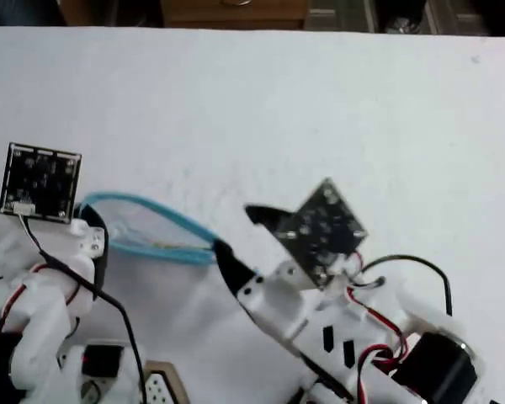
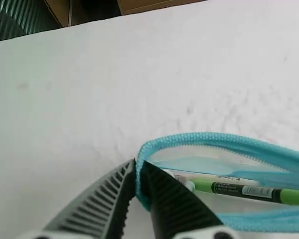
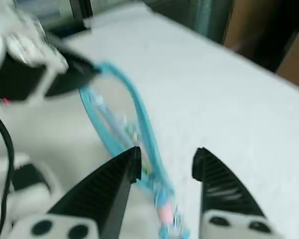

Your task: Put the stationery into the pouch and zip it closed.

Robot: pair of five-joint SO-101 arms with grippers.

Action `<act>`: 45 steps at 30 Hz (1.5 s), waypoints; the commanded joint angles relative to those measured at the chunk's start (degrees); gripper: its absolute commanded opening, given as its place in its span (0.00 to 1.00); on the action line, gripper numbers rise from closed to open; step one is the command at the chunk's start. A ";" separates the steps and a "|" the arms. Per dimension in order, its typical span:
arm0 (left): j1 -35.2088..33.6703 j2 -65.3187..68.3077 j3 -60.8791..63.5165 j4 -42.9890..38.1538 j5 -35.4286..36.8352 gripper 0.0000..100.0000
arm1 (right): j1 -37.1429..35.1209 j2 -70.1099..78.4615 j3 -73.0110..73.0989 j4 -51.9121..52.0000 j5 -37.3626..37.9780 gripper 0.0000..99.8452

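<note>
Lying on the white counter (image 1: 278,109), the clear pouch (image 1: 147,225) with its blue zipper stretches between the two arms in the high view, its mouth gaping. At the pouch's left end, the left gripper (image 1: 97,234) is clamped on the zipper edge. The left wrist view gives the detail: both fingers (image 2: 164,199) pinch the blue rim, and a green pen (image 2: 239,189) lies inside the pouch. At the right end, the right gripper (image 1: 236,233) stands with its jaws wide apart. The right wrist view places the pouch's tip between them; contact cannot be told.
</note>
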 commanded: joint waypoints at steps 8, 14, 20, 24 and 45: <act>0.22 0.04 0.18 -0.26 0.09 0.02 | 15.60 -0.57 28.13 3.30 6.77 0.28; 0.22 -0.04 0.18 -0.26 0.09 0.02 | 16.40 -1.10 42.46 -12.09 11.34 0.28; 0.13 -0.04 0.18 -0.26 0.09 0.02 | 16.40 -1.19 47.56 -18.24 11.34 0.28; 0.13 0.31 0.18 -0.26 0.09 0.02 | 16.40 -1.19 50.11 -18.15 11.43 0.28; 0.22 0.31 0.44 -1.49 1.67 0.02 | 9.98 -1.10 71.38 -52.09 17.41 0.28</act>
